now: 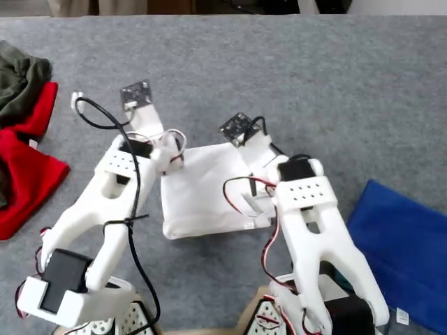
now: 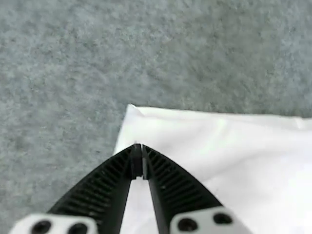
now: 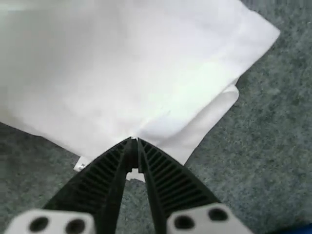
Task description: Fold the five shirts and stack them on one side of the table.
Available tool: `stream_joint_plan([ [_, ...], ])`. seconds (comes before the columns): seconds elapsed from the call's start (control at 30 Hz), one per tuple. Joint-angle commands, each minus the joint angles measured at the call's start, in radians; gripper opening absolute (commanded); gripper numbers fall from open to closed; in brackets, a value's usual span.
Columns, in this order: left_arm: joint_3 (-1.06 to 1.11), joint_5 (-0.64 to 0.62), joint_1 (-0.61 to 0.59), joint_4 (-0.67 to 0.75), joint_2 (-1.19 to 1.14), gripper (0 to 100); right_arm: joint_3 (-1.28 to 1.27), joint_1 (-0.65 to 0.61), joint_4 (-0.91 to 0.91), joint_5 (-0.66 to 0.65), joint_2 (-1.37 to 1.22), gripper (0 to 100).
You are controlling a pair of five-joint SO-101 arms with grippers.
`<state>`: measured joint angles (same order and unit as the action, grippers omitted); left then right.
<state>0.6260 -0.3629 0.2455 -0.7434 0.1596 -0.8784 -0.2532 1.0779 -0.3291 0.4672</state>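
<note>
The folded white cloth shirt [image 1: 202,188] lies flat in the middle of the grey fuzzy worktop [image 1: 314,70], between the 2 arms; the left gripper [image 2: 137,161] is pressed together at its edge near a corner; the right gripper [image 3: 132,146] is pressed together at another edge; a crumpled red shirt [image 1: 28,174] and a dark green shirt [image 1: 21,80] lie at 1 side; a blue shirt [image 1: 405,244] lies at the other.

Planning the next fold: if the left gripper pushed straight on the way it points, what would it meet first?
Probably the white folded shirt: the shut left gripper aims at its corner, with the grey fabric table cover just beyond. Depth is unclear.
</note>
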Motion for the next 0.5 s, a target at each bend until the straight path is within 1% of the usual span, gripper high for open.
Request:
stream_joint_plan([
  [0.0, 0.006, -0.006, 0.043, 0.032, 0.007, 2, -0.059, -0.01, -0.075, 0.003, 0.035, 0.5],
  [0.1, 0.008, -0.006, 0.058, 0.041, -0.056, 2, -0.13, 0.016, -0.135, -0.002, 0.033, 0.5],
  [0.17, -0.02, -0.006, 0.057, 0.04, -0.105, 2, -0.166, 0.05, -0.15, -0.034, 0.033, 0.5],
  [0.3, -0.127, -0.006, 0.035, -0.043, -0.208, 2, -0.222, 0.154, -0.172, -0.114, 0.035, 0.5],
  [0.4, -0.209, -0.015, -0.005, -0.091, -0.292, 2, -0.243, 0.239, -0.178, -0.196, 0.039, 0.5],
  [0.47, -0.258, -0.018, -0.023, -0.123, -0.329, 2, -0.246, 0.269, -0.178, -0.239, 0.039, 0.5],
])
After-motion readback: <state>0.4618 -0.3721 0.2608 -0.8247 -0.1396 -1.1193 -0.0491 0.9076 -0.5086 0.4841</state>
